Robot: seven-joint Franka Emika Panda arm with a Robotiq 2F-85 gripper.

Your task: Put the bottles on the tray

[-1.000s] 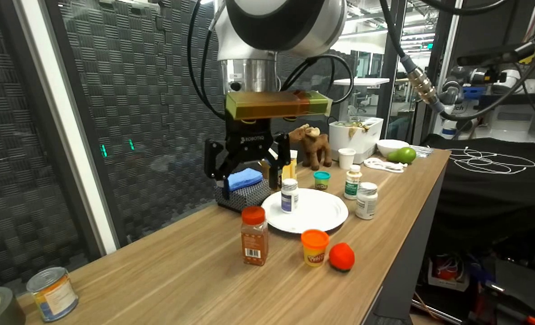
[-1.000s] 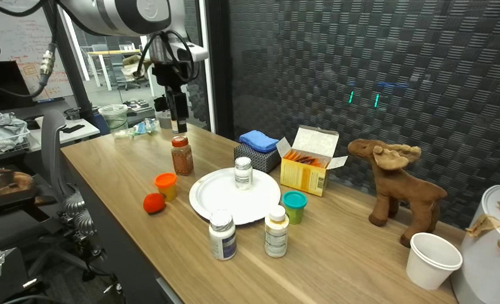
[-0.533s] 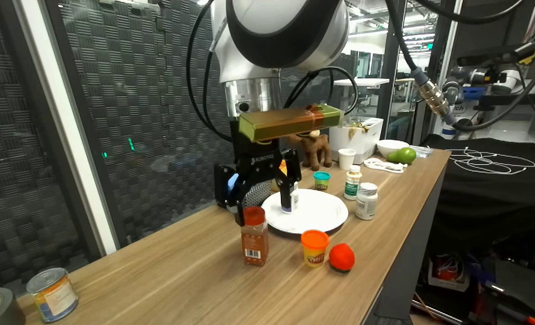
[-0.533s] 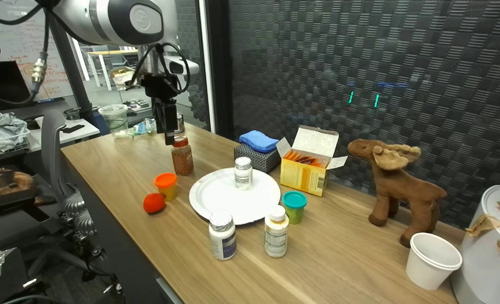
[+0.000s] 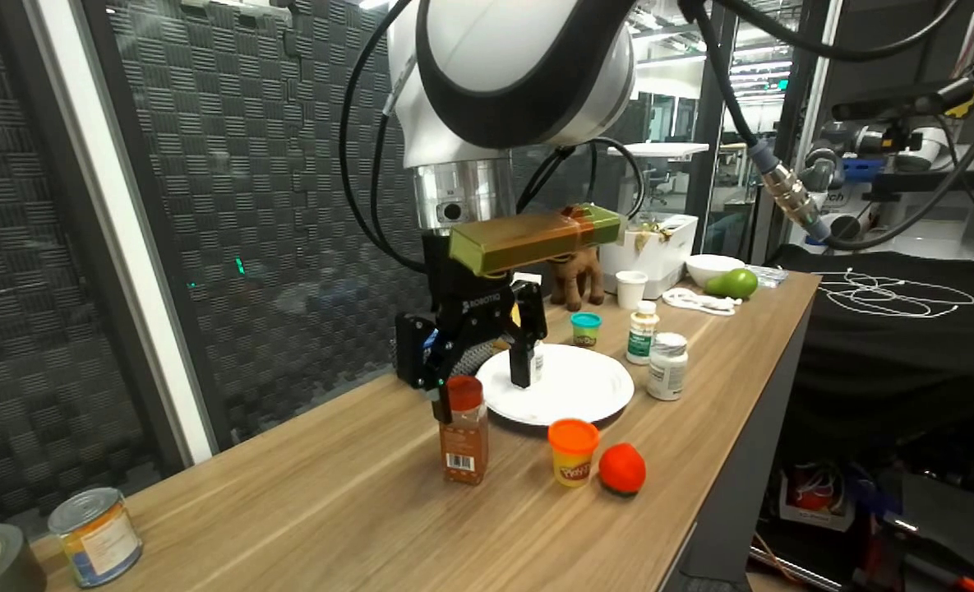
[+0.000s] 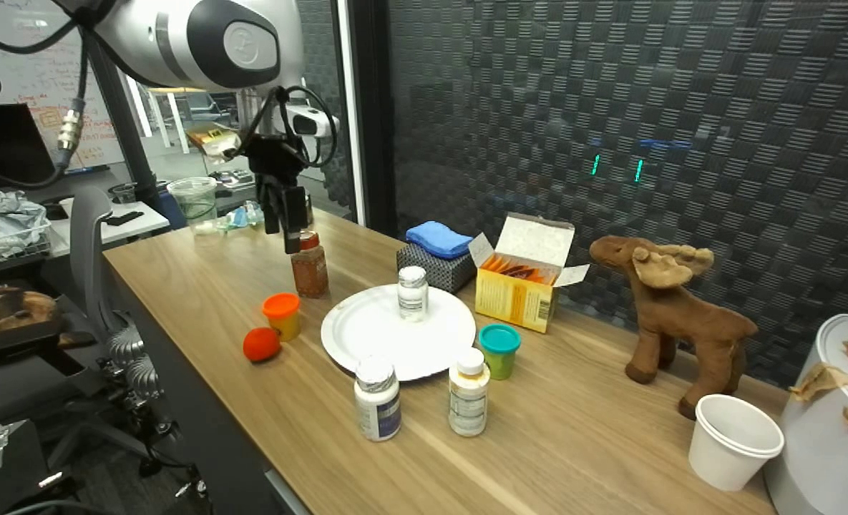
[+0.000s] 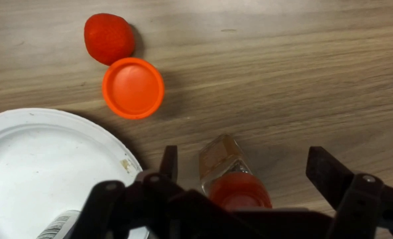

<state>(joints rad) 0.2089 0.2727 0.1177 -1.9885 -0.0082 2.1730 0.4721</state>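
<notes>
A reddish-brown bottle (image 5: 463, 444) with a red cap stands upright on the table. My gripper (image 7: 244, 159) is open above it, tilted, its fingertips near cap height. In the wrist view the bottle shows between the fingers, closer to the left one, with bare gaps on both sides. The tray, a round white plate (image 6: 366, 332), carries one white bottle (image 6: 413, 300) a little off its middle, partly covered by a finger in an exterior view. Two more bottles stand off the plate: a purple-labelled white one (image 6: 378, 408) and a green-labelled pale one (image 5: 641, 335). A short orange-lidded tub (image 7: 133, 88) stands beside the plate.
A red-orange ball (image 7: 108, 38) touches the orange-lidded tub. A teal-lidded tub (image 6: 499, 350), a yellow box (image 6: 517, 293), a patterned block with a blue cloth (image 6: 438, 250) and a toy moose (image 6: 681, 315) line the far side. A metal tin (image 5: 96, 536) stands near the table's other end.
My gripper has come down and tilted, moving over to the red-capped bottle until its fingertips are around cap height. The jaws have stayed open. Bottles and plate have not moved.
</notes>
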